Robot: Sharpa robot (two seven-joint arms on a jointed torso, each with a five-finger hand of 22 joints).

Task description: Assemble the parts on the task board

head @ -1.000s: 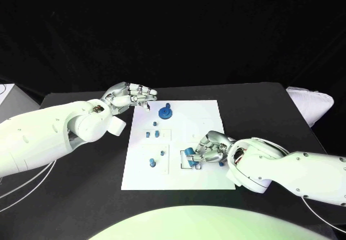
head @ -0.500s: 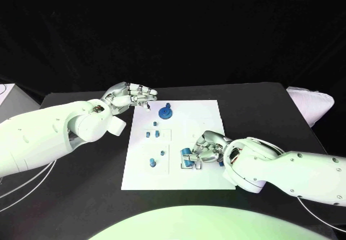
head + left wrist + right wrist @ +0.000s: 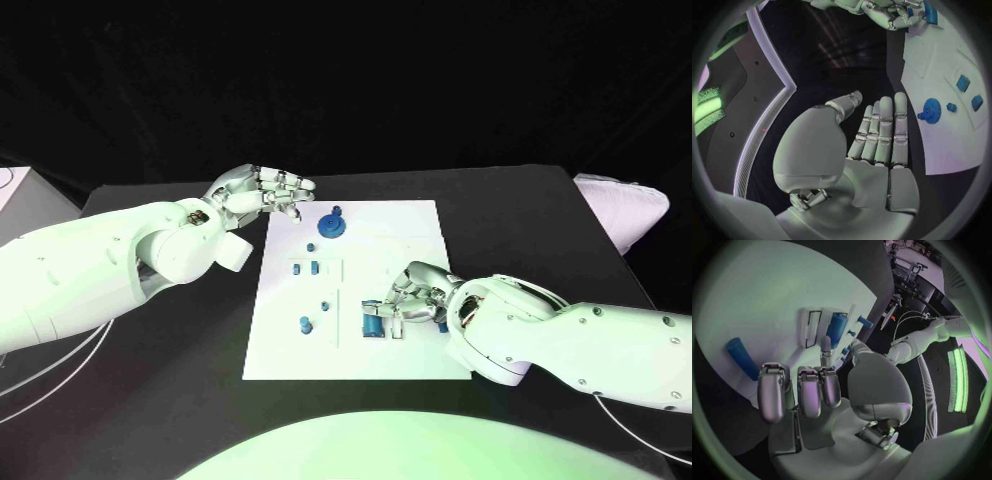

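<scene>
The white task board [image 3: 346, 350] lies mid-table. On it stand a round blue knob [image 3: 330, 226], two small blue blocks [image 3: 303, 267] and three blue pegs [image 3: 306, 323]. My right hand [image 3: 420, 300] hovers low over the board's near right part. Its thumb tip [image 3: 825, 344] lies beside a blue cylinder [image 3: 837, 328] that lies flat in a rectangular slot [image 3: 374, 322]. I see nothing gripped between its fingers. Another blue cylinder [image 3: 741, 358] lies loose on the board by that hand. My left hand [image 3: 265, 190] hangs over the board's far left corner, fingers [image 3: 881, 131] straight and holding nothing.
A white box [image 3: 29, 200] stands at the table's far left edge, and a pale padded object [image 3: 627, 210] lies at the far right edge. Black table surface [image 3: 173, 340] surrounds the board on all sides.
My right hand has shifted slightly toward the near left, and the blue cylinder it carried now lies flat in the slot. The left hand has not moved.
</scene>
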